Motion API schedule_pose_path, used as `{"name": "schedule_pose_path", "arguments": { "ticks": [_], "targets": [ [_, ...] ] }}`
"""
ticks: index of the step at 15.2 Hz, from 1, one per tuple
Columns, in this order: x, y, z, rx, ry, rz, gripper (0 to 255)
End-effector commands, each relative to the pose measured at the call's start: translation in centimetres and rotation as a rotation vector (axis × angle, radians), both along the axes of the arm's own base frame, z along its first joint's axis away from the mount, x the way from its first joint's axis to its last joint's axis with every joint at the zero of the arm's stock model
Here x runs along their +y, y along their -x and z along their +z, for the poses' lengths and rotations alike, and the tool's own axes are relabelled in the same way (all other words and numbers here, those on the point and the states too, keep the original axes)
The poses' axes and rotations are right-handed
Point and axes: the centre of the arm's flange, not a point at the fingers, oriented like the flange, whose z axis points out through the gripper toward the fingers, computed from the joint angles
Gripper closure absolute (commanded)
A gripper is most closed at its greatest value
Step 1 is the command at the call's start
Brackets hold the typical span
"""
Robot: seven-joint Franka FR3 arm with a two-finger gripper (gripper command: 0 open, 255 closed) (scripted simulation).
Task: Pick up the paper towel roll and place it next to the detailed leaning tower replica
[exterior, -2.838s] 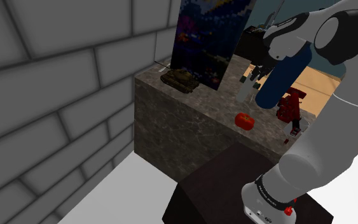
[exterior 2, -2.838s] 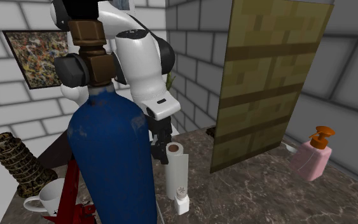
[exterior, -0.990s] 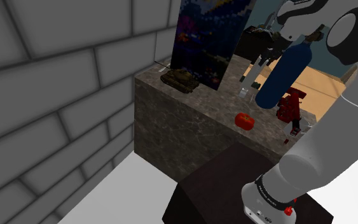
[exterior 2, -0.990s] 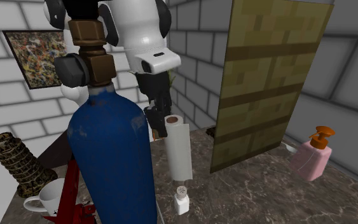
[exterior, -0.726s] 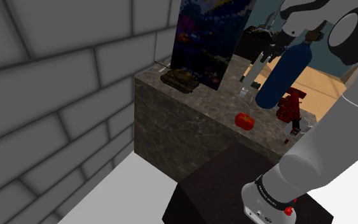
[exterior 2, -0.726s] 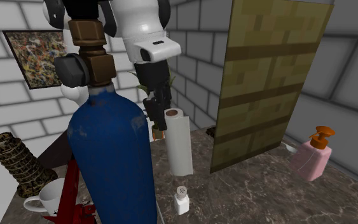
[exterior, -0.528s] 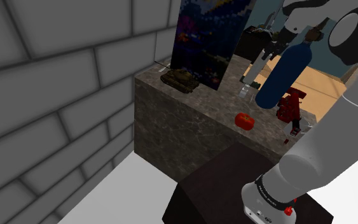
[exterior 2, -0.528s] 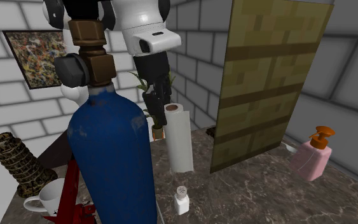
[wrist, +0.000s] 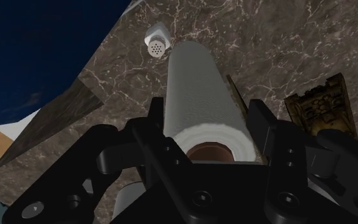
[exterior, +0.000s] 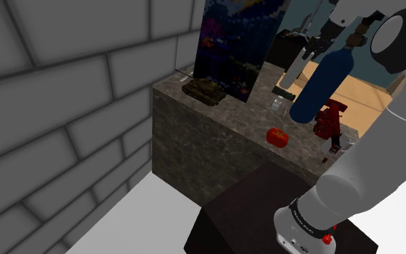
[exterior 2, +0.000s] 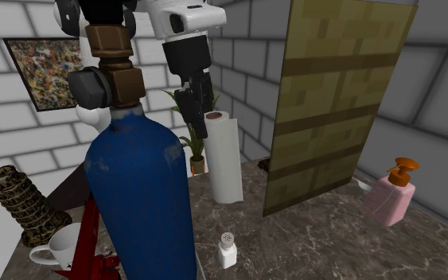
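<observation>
My black gripper point(exterior 2: 200, 111) is shut on the top end of the white paper towel roll point(exterior 2: 224, 159), which hangs upright above the dark marble counter point(exterior 2: 325, 239). In the wrist view the two fingers point(wrist: 161, 143) clasp the roll point(wrist: 199, 95) on both sides of its brown core. The leaning tower replica point(exterior 2: 19, 203), a dark ringed tower, stands at the second exterior view's far left, behind the big blue gas cylinder point(exterior 2: 138, 199). In the shoulder view the gripper point(exterior: 311, 49) is high beside the cylinder point(exterior: 324, 83).
A small white shaker point(exterior 2: 227, 250) stands on the counter below the roll. A tall wooden panel point(exterior 2: 333, 103) rises just right of the roll, with a pink soap dispenser point(exterior 2: 391, 195) beyond. A white mug point(exterior 2: 59, 246) and red stand sit near the tower. A red fruit point(exterior: 277, 136) lies nearby.
The gripper has lifted the roll off the counter and carried it about straight up, away from the shaker beside which it stood.
</observation>
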Motion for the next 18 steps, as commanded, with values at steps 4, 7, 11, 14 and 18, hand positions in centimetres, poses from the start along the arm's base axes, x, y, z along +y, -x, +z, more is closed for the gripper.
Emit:
{"name": "schedule_pose_path", "arguments": {
  "ticks": [4,7,11,14,18],
  "targets": [
    [0.1,-0.1,2.6,0.0,0.0,0.0,255],
    [0.1,-0.1,4.2,0.0,0.0,0.0,255],
    [0.1,-0.1,6.3,0.0,0.0,0.0,255],
    [0.1,-0.1,7.9,0.0,0.0,0.0,255],
    [0.1,-0.1,10.0,0.0,0.0,0.0,255]
  ]
}}
